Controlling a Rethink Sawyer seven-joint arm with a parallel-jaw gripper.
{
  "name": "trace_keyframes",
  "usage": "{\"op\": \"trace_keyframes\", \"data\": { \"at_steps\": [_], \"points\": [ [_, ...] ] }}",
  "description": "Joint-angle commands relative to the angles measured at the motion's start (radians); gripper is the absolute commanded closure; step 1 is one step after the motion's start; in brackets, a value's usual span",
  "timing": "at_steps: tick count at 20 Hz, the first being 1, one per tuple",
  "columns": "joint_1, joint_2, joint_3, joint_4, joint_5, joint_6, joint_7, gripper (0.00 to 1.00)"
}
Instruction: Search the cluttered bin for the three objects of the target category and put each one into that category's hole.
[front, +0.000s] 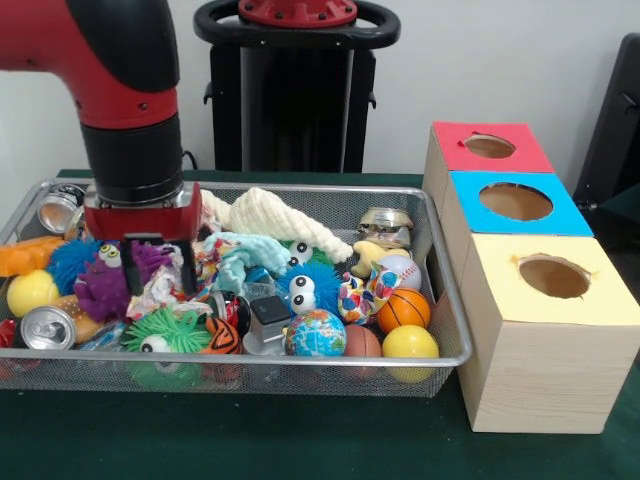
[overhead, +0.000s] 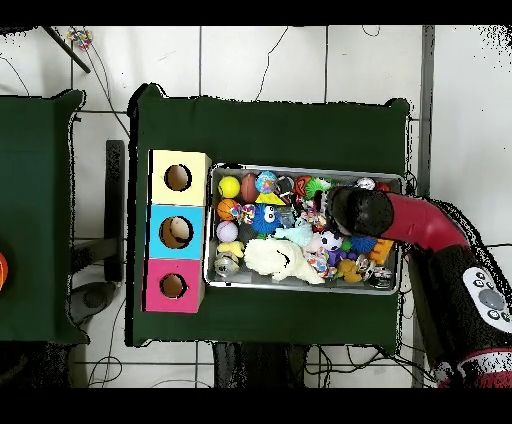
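Observation:
The bin (front: 300, 360) is a silver wire-mesh basket full of toys; it also shows in the overhead view (overhead: 305, 170). My gripper (front: 158, 268) is lowered into its left part. Its two black fingers (front: 131, 266) stand apart to the right of the face of a purple fuzzy toy (front: 105, 285) with googly eyes; I cannot tell whether they touch it. In the overhead view the red arm (overhead: 420, 225) hides the gripper. Right of the bin stand three boxes, each with a hole on top: red (front: 489, 146), blue (front: 515, 201) and yellow (front: 553, 276).
The bin holds a globe ball (front: 315, 333), a basketball (front: 403, 310), a yellow ball (front: 410, 343), a baseball (front: 400, 268), a white plush shell (front: 285, 222), a green spiky toy (front: 165, 330) and a can (front: 47, 327). A green cloth (front: 300, 440) covers the table.

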Motion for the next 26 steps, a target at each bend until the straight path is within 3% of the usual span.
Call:
{"op": "trace_keyframes", "data": {
  "at_steps": [1, 9, 16, 26],
  "points": [
    [-0.027, 0.078, 0.11, -0.12, -0.084, 0.109, -0.299, 0.0],
    [-0.045, 0.119, 0.129, -0.178, -0.142, 0.085, -0.304, 0.0],
    [-0.054, 0.11, 0.13, -0.157, -0.161, 0.086, -0.28, 0.0],
    [-0.029, 0.117, 0.063, -0.193, -0.222, 0.132, -0.259, 0.0]
  ]
}}
